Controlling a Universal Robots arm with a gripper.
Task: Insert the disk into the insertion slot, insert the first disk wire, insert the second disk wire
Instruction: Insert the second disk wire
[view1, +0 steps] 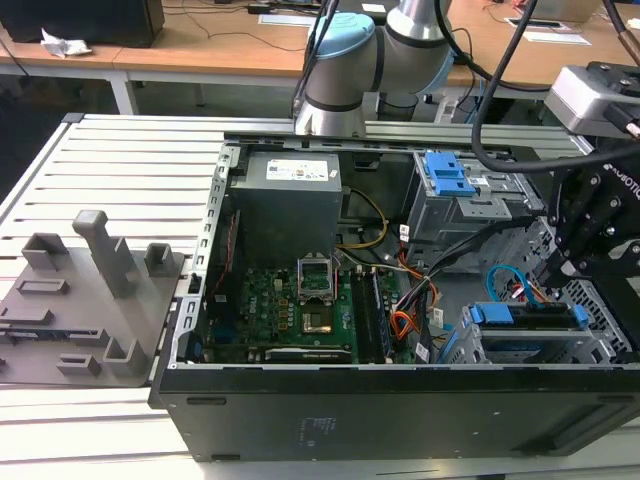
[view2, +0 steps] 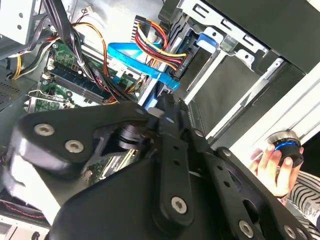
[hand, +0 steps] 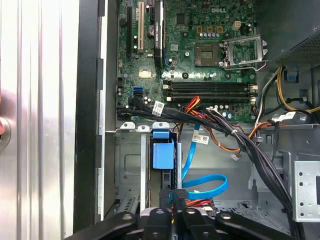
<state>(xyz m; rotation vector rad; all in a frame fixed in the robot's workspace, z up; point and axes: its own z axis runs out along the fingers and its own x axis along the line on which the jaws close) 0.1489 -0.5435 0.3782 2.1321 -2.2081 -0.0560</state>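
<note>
We find white lettering on the motherboard, a printed label on the grey power supply, pale letters on the tool housing, and small cable tags.

Matt grey metal insertion slot; glossy blue plastic second disk wire.

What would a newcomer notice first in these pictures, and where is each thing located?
First, the open computer case with its green motherboard on the slatted table in the exterior view. Next, the black gripper at the second disk wire, a bright blue loop beside the blue-framed disk sitting in the insertion slot, in the first wrist view.
</note>
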